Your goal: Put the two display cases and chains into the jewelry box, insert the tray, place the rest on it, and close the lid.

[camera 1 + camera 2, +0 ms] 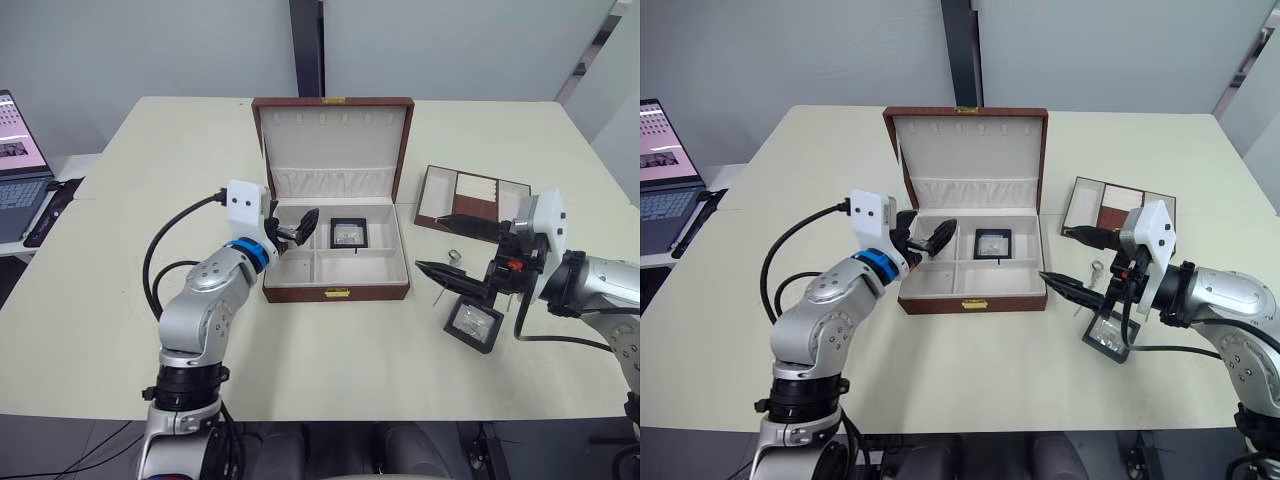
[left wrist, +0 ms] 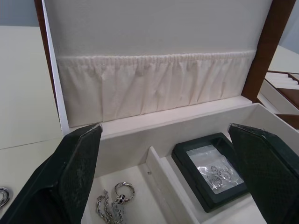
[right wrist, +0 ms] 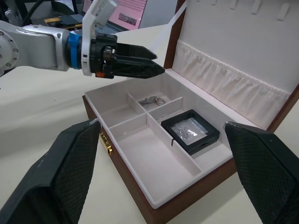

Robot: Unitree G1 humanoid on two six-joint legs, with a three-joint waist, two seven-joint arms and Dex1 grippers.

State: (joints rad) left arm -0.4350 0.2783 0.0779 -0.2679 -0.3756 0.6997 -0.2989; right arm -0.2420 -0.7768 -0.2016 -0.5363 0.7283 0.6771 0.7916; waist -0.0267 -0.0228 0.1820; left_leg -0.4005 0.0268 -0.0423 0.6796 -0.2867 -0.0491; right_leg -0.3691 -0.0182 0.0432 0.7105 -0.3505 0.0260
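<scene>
Nearest, at 4 o'clock on the matte cream table (image 1: 330, 350), lies a small flat square black-framed display case w/ clear window (image 1: 474, 323), just under the right gripper (image 1: 447, 246), whose two black textured fingers are spread wide, empty. A thin silver chain (image 1: 452, 262) lies by its lower finger. At centre sits the big rectangular reddish-brown leather-look jewelry box (image 1: 336, 292), gold front clasp, smooth cream-lined compartments. In its rear right compartment lies flat a second black-framed case (image 1: 347, 234), silvery pieces behind the window. The rear left compartment holds silver chains w/ small rings (image 2: 114, 201). The left gripper (image 1: 298, 229) hovers over that spot, fingers parted, holding nothing. The lid (image 1: 333, 145) stands upright at 12 o'clock, gathered cream pocket, row of hooks above. At 2 o'clock, the shallow reddish-brown tray (image 1: 473, 200), cream side cells. Far at 9 o'clock, a laptop (image 1: 18, 165) on a side desk.
</scene>
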